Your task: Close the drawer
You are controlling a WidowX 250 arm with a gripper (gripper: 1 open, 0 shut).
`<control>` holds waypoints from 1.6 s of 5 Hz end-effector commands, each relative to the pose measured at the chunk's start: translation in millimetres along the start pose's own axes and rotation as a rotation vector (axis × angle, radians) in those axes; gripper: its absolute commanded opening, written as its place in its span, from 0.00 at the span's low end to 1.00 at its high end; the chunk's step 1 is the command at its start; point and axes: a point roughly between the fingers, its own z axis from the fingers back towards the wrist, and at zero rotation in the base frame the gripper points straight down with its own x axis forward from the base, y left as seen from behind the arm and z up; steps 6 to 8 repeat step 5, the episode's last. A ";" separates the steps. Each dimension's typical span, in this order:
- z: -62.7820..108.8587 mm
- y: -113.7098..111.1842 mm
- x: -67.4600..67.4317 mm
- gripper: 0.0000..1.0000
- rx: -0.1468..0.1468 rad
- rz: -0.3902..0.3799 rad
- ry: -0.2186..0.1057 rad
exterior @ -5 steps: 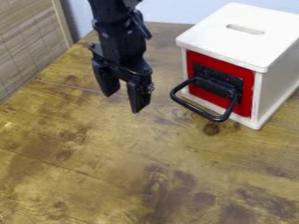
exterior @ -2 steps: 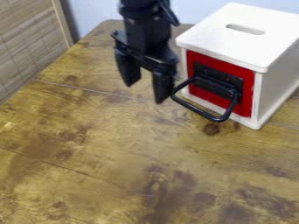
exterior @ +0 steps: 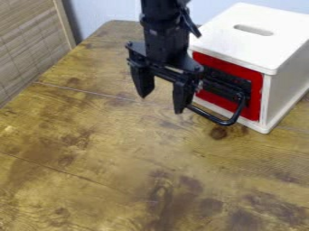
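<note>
From where I stand, the red drawer front [exterior: 251, 88] sits in the white cabinet [exterior: 254, 36] at the right side of the table, its face turned toward the near left. Its long axis runs sideways across that face, slanting down from left to right. The black panel [exterior: 222, 84] covers much of the red, and the big black loop handle [exterior: 236, 116] juts out toward the near left, its far-left part hidden behind the gripper.

The black gripper [exterior: 164, 94] hangs from above just left of the drawer, fingers pointing down and spread apart, released, with nothing between them. I can't tell whether it touches the handle.

On top of the cabinet there's a slot [exterior: 254, 30]. Everything stands on a brown wooden tabletop [exterior: 103, 158] with dark knots and a thin seam across it. A tan slatted panel [exterior: 31, 41] fills the upper left corner, and behind the table's far edge runs a pale wall [exterior: 103, 11].
</note>
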 end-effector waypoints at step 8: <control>18.6 36.5 6.5 1.00 0.035 0.062 -0.085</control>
